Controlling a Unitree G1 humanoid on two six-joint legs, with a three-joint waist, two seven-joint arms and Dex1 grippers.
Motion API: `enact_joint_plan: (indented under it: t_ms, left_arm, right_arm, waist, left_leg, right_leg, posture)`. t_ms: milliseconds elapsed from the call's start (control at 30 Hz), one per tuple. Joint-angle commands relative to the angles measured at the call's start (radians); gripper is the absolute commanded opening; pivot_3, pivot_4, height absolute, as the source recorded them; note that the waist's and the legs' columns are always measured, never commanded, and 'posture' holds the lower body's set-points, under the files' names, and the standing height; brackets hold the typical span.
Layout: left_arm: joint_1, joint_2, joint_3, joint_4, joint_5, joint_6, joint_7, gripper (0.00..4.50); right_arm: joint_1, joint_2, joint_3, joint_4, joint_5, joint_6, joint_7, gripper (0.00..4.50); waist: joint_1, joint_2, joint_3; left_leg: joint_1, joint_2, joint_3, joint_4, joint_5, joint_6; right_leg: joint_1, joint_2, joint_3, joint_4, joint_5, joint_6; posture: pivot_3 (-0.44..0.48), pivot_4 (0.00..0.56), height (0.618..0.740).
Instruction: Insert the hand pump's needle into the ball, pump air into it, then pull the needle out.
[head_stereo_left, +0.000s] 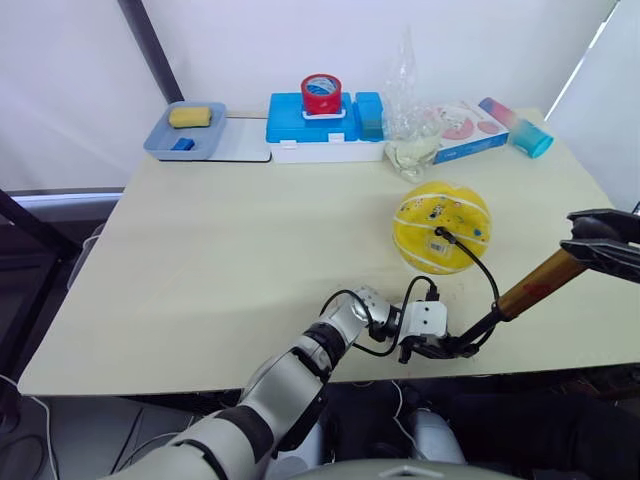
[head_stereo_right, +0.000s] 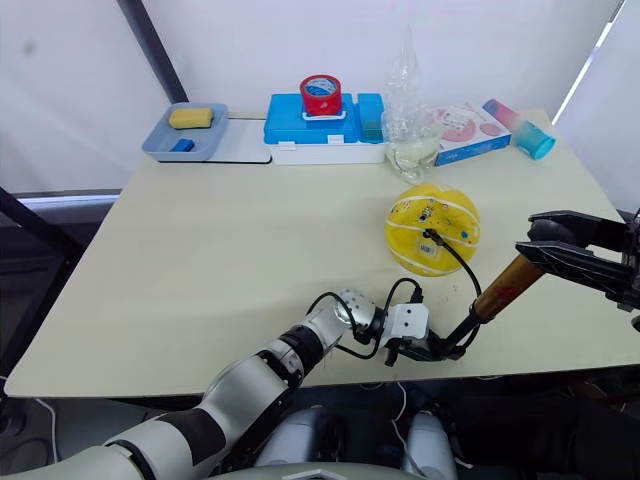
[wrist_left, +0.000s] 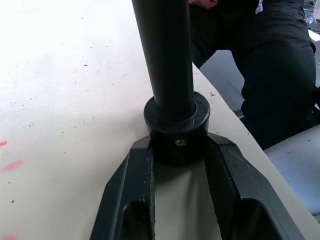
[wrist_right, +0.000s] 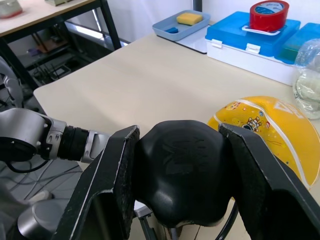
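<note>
Hand pump (head_stereo_left: 540, 283) slanted over table (head_stereo_left: 200, 260) edge, near ball (head_stereo_left: 441, 227); right gripper (wrist_right: 180, 175) clamped on black handle, left gripper (wrist_left: 177, 150) clamped on bottom cap. Hose (head_stereo_left: 478, 262) plugged into ball, blue box (head_stereo_left: 320, 120) well behind.

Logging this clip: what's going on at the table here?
The robot holds the hand pump tilted near the table's front edge. The left gripper clamps its lower black end cap; the right gripper grips the black handle. The hose runs up to the yellow ball, joined at its white patch.
</note>
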Motion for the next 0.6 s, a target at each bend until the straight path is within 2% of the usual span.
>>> enact_joint_plan:
  t_ms: [33, 267, 400, 500, 600]
  left_arm:
    - [0.008, -0.064, -0.041, 0.050, 0.054, 0.021, -0.017, 0.95]
    - [0.011, -0.063, -0.044, 0.052, 0.063, 0.002, 0.003, 0.95]
    - [0.010, -0.062, -0.040, 0.047, 0.058, 0.006, -0.009, 0.95]
    - [0.009, -0.063, -0.038, 0.048, 0.056, 0.013, -0.018, 0.95]
    - [0.006, -0.063, -0.037, 0.049, 0.056, 0.019, -0.021, 0.95]
  right_arm:
    - [0.072, 0.047, 0.140, -0.056, -0.190, -0.075, -0.029, 2.00]
    - [0.152, 0.193, 0.441, -0.040, -0.462, -0.285, -0.066, 2.00]
    - [0.188, 0.264, 0.550, 0.011, -0.587, -0.405, -0.071, 2.00]
    - [0.194, 0.289, 0.565, 0.032, -0.623, -0.463, -0.076, 2.00]
    - [0.180, 0.282, 0.510, 0.015, -0.578, -0.470, -0.075, 2.00]
  waist:
    - [-0.004, 0.000, -0.003]
    - [-0.011, 0.001, -0.009]
    - [-0.012, 0.003, -0.010]
    - [-0.013, 0.001, -0.014]
    - [-0.014, 0.000, -0.013]
  left_leg:
    - [0.001, 0.000, 0.000, 0.001, -0.001, 0.001]
    - [0.002, -0.002, 0.001, 0.002, -0.001, 0.000]
    - [0.002, -0.001, 0.000, 0.002, 0.000, -0.002]
    - [0.004, -0.001, 0.000, 0.001, -0.002, 0.001]
    - [0.006, -0.001, 0.000, 0.001, -0.002, 0.001]
  right_leg:
    - [0.001, -0.001, 0.000, 0.000, 0.000, 0.000]
    - [0.002, -0.003, -0.003, 0.000, 0.000, 0.000]
    - [0.003, -0.004, -0.005, 0.000, 0.000, 0.001]
    - [0.004, -0.004, -0.007, 0.001, 0.000, 0.001]
    - [0.006, -0.005, -0.007, 0.001, 0.000, 0.001]
  posture:
    - [0.000, 0.150, 0.729]
    - [0.000, 0.150, 0.729]
    - [0.000, 0.150, 0.729]
    - [0.000, 0.150, 0.729]
    - [0.000, 0.150, 0.729]
